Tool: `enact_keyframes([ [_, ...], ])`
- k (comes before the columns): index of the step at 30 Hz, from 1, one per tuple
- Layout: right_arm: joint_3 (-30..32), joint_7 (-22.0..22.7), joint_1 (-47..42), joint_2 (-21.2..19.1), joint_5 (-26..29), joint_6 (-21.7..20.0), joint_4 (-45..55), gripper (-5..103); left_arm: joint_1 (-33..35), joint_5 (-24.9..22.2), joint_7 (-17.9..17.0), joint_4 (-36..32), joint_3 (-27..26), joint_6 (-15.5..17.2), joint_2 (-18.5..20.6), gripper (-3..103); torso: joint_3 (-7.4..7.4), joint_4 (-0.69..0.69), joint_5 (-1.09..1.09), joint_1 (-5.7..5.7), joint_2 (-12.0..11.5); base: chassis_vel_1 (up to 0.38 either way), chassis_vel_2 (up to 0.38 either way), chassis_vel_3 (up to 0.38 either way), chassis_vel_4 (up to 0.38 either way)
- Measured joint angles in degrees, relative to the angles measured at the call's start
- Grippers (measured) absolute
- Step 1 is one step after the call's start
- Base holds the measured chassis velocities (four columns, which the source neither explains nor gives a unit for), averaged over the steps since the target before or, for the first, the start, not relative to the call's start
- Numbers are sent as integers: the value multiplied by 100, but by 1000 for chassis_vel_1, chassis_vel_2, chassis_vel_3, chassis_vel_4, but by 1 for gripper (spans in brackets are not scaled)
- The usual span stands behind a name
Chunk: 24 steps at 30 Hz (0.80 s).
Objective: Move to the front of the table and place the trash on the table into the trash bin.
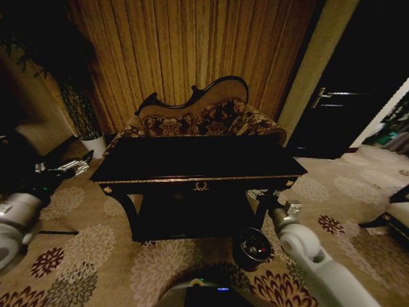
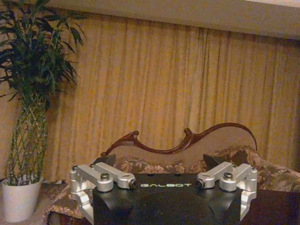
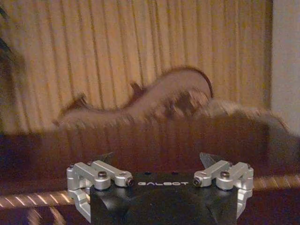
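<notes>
The black glossy table (image 1: 198, 167) with gold trim stands straight ahead, and I make out nothing lying on its dark top. The small round trash bin (image 1: 239, 245) sits on the carpet by the table's front right leg, with trash (image 1: 256, 247) showing red and white spots inside it. My right gripper (image 1: 264, 197) hangs at the table's front right corner, a little above the height of the top. In the right wrist view the right gripper (image 3: 157, 158) is open and empty, facing the table edge. My left gripper (image 1: 82, 165) is held off the table's left end. In the left wrist view the left gripper (image 2: 159, 160) is open and empty.
A floral sofa (image 1: 204, 118) with a curved dark frame stands behind the table against the curtain. A plant in a white pot (image 1: 94, 142) is at the back left. A dark door (image 1: 339, 96) is at the right. Patterned carpet lies open in front.
</notes>
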Motion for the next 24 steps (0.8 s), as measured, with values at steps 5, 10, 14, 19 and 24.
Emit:
enact_keyframes([
  [5, 240, 177, -64, -223, 224, -33, 538, 100, 72, 85, 119, -91, -4, -7, -68, 100, 0, -1, 0, 0, 0, 0, 0, 0, 0],
  [10, 329, 252, -40, -254, 265, -33, 607, 100, 58, 91, 126, -96, -11, -10, -34, 100, 0, -2, 2, 0, 0, 0, 0, 0, 0],
  [14, 309, 376, 80, -247, 136, -55, 476, 100, 69, 171, 126, -86, 1, -10, -27, 100, 1, -1, 1, 0, 0, 0, 0, 0, 0],
  [19, 306, 436, 203, -278, 6, -77, 176, 100, 87, 199, 139, -103, 14, -9, -43, 100, 1, -1, 1, 0, -1, 0, 0, 0, 0],
  [24, 307, 440, 253, -305, 5, -77, 125, 100, 97, 230, 140, -104, 32, -8, -48, 100, 1, -1, 0, 1, -1, 32, -33, -35, 35],
])
